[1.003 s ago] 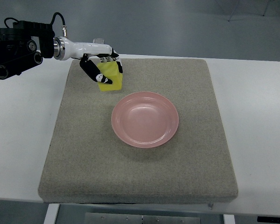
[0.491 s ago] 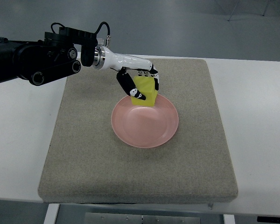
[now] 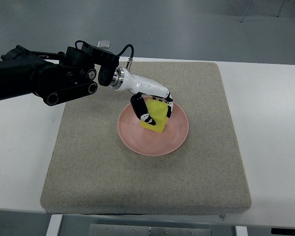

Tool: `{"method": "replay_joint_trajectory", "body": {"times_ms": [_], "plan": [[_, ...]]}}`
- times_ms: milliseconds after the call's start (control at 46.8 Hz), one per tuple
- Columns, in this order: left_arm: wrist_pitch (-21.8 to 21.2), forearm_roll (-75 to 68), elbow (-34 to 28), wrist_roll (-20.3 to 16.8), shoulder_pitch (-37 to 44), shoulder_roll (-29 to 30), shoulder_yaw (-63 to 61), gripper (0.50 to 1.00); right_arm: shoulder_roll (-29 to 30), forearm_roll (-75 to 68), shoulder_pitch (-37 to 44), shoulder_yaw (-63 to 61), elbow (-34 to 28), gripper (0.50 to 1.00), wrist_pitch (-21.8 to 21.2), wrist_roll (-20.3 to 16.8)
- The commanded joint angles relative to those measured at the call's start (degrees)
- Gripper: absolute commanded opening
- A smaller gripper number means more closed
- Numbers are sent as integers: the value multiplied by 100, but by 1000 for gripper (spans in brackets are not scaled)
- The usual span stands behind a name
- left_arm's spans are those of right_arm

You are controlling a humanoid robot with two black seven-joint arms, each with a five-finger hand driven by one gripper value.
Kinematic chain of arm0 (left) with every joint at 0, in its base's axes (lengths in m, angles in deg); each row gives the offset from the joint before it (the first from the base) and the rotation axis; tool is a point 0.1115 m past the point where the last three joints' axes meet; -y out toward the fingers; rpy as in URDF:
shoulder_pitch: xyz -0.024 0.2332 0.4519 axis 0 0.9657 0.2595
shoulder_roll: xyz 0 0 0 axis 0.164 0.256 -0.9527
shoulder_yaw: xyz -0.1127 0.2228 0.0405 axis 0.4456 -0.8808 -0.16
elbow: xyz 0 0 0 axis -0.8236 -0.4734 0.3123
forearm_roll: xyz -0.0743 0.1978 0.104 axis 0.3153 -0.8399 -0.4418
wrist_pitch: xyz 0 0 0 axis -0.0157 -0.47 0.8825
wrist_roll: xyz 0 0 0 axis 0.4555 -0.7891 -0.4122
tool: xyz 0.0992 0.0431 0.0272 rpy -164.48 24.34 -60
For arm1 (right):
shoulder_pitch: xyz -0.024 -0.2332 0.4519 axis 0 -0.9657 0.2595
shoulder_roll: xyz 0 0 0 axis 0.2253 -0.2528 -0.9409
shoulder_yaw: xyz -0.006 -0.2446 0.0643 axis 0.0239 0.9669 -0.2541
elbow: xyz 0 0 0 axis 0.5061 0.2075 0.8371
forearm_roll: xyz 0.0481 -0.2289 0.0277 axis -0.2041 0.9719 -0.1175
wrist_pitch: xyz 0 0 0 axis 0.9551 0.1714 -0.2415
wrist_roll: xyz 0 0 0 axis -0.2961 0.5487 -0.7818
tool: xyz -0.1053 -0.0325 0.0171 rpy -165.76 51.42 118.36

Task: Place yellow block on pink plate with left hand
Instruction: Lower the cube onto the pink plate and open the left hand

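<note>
Grey mat [image 3: 88, 162], left hand [image 3: 152, 105] gripping yellow block [image 3: 156, 117] over pink plate [image 3: 174, 142]

Count, taken around the pink plate [image 3: 153, 136]

One pink plate; one yellow block [image 3: 156, 117] over it (gripped); one left hand [image 3: 152, 105] on the block; one grey mat [image 3: 88, 162] beneath the plate; one white table [image 3: 270, 123].

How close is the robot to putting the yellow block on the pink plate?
Nearly there. Done: the block is picked up and carried over the pink plate. In hand: the left hand has its fingers wrapped around the yellow block, low over the middle of the plate. I cannot tell if the block touches it yet. Left: letting go and pulling the hand away.
</note>
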Motion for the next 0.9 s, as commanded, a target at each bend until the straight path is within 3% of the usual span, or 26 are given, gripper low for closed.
{"method": "replay_joint_trajectory", "body": {"times_ms": [0,235,256,320,342,576,875], "plan": [[-2,10,0,1,12,0,8,500,0,0,0,0,0,924,-5,0],[-11,1,-9,1,91,0,-1,500,0,0,0,0,0,924,4,0],[-11,1,-9,1,91,0,-1,537,0,0,0,0,0,924,4,0],[-11,1,0,1,91,0,8,762,0,0,0,0,0,924,4,0],[-11,10,0,1,91,0,8,801,0,0,0,0,0,924,4,0],[-11,19,0,-34,91,0,25,964,0,0,0,0,0,924,4,0],[-11,36,150,-43,74,61,34,966,0,0,0,0,0,924,-5,0]]}}
